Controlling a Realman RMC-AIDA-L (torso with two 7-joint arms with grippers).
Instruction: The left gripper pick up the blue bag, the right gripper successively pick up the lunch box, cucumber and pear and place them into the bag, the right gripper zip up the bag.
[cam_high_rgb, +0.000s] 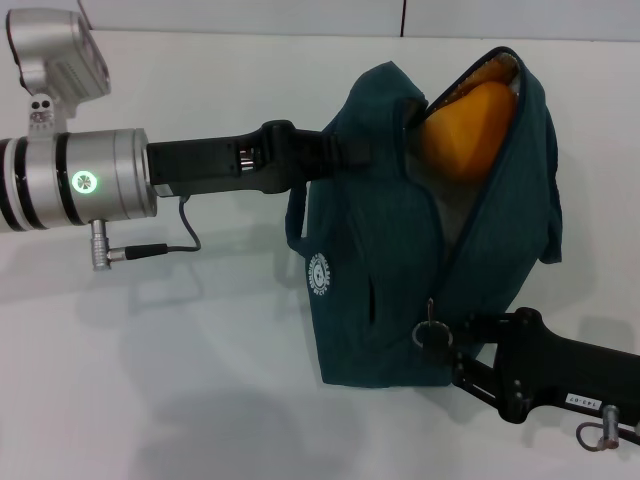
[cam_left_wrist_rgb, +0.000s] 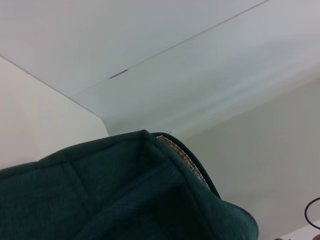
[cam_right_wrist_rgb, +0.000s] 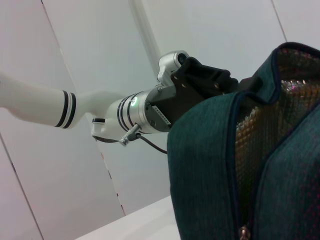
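The blue bag (cam_high_rgb: 400, 240) was standing on the white table (cam_high_rgb: 150, 400), near its middle. The left tool (cam_high_rgb: 345, 155) was clamped together on the bag's upper side, near the handles. The zip was drawn only partway — the top gaped, and the orange-yellow pear (cam_high_rgb: 465, 130) was seen inside against the silver foil lining (cam_right_wrist_rgb: 280, 120). The right tool (cam_high_rgb: 440, 340) was set at the ring zip pull (cam_high_rgb: 431, 328) low on the bag; whether it was closed could not be told.
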